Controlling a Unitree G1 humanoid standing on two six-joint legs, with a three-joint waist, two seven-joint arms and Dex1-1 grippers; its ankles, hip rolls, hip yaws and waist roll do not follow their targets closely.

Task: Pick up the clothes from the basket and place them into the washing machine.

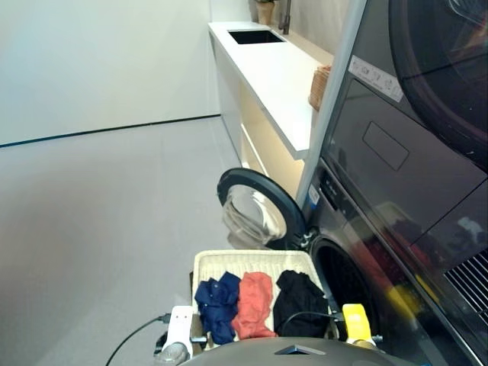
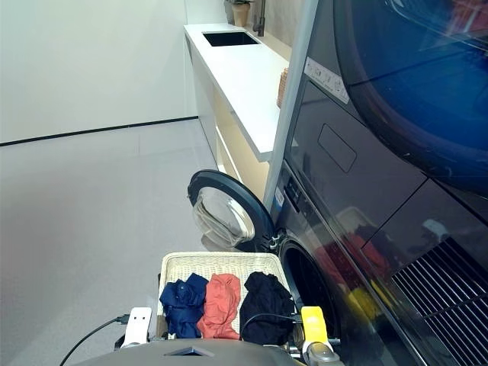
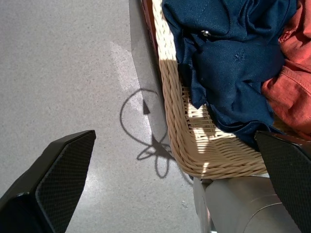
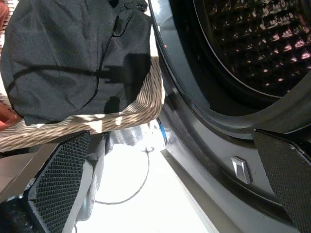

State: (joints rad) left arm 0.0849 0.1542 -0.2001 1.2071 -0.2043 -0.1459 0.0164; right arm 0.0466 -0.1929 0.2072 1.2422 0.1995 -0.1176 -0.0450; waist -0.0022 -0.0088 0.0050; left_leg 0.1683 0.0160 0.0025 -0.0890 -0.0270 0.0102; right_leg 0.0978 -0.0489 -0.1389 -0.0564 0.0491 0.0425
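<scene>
The cream wicker basket [image 1: 252,258] stands on a brown support in front of the washing machine [image 1: 339,217]. It holds the navy garment [image 1: 217,301] on the left, the coral one [image 1: 255,303] in the middle and the black one [image 1: 300,303] on the right. The porthole door [image 1: 255,210] is swung open beyond the basket, and the drum mouth [image 1: 343,278] is bare. My left gripper [image 3: 175,137] hangs open over the basket's near left corner, beside the navy cloth [image 3: 228,63]. My right gripper [image 4: 170,138] is open between the black cloth [image 4: 73,63] and the drum [image 4: 257,43].
A dark appliance [image 1: 412,114] is stacked above the washer. A long white counter [image 1: 267,69] with a sink [image 1: 255,36] and a small brown basket [image 1: 320,85] runs behind the open door. Grey floor [image 1: 99,229] spreads to the left, with a black cable [image 1: 133,335] near the basket.
</scene>
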